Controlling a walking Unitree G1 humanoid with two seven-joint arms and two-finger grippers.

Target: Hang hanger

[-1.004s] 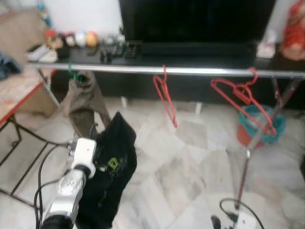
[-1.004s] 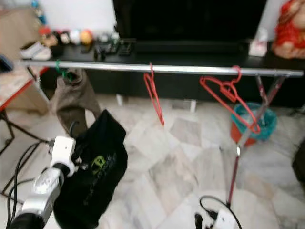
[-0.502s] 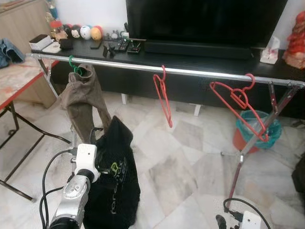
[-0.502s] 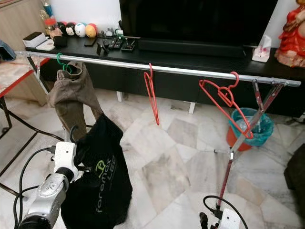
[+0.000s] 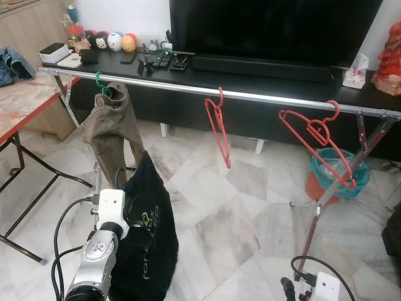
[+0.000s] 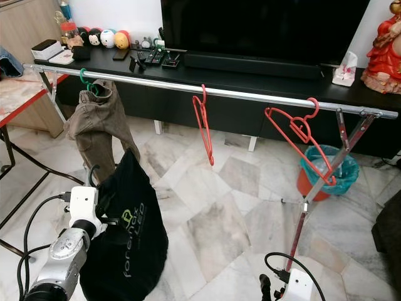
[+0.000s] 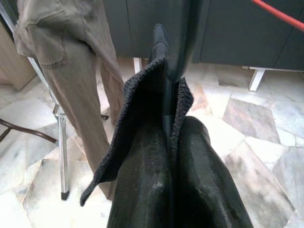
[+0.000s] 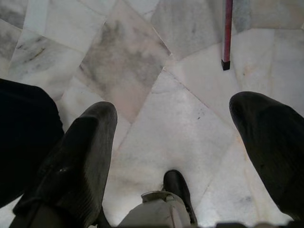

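A black garment (image 5: 147, 238) with pale lettering hangs from my left gripper (image 7: 170, 52), which is shut on its top edge; a thin rod shows between the folds. It hangs low, in front of and below the silver rail (image 5: 263, 96). On the rail hang brown trousers (image 5: 109, 128) on a green hanger (image 5: 100, 84), a bare red hanger (image 5: 218, 128) in the middle and a tilted red hanger (image 5: 316, 141) to the right. My right gripper (image 8: 173, 114) hangs open over the marble floor, with nothing between its fingers.
A red-edged table (image 5: 19, 106) stands at the left. Behind the rail runs a black TV stand (image 5: 188, 66) with small items. A teal bin (image 5: 335, 169) sits by the rail's right leg (image 5: 326, 200). Cables trail from my arms.
The view has steadied from blur and shifted a little. The black garment stays in my left gripper at about the same height.
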